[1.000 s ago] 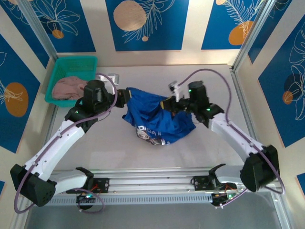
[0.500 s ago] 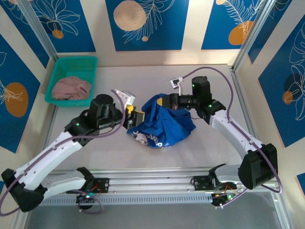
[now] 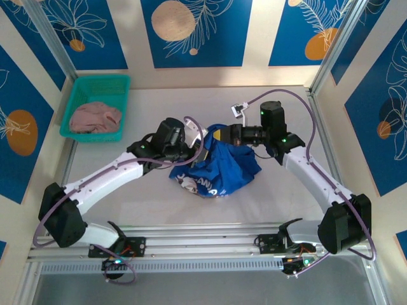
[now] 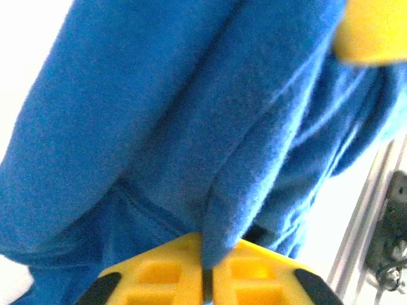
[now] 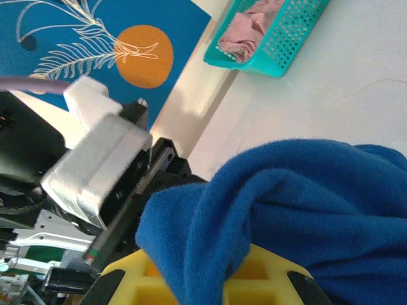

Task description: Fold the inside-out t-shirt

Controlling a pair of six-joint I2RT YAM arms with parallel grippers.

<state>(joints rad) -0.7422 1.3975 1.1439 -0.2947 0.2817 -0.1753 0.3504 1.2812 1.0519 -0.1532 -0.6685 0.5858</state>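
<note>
The left gripper [image 3: 203, 154] [image 4: 206, 279] is clenching a fold of the inside-out t-shirt [image 3: 219, 168] [image 4: 191, 127]; in the left wrist view its yellow fingers [image 4: 159, 279] are pressing together with blue cloth rising between them. The left arm [image 3: 108, 178] is reaching from its base up and to the right across the table [image 3: 159, 203], wrist turned toward the shirt.

The right gripper [image 3: 219, 135] [image 5: 216, 283] is likewise pinching a bunched ridge of the shirt [image 5: 305, 203] at its far edge. The right arm [image 3: 311, 178] is arching up from its base and bending left, forearm lying roughly level.

The shirt is sitting crumpled in a heap mid-table between both grippers, its upper edge being lifted. Well apart, at the far left corner, a teal basket [image 3: 102, 79] [image 5: 286, 44] is holding a pink garment [image 3: 95, 117] [image 5: 245, 32].
</note>
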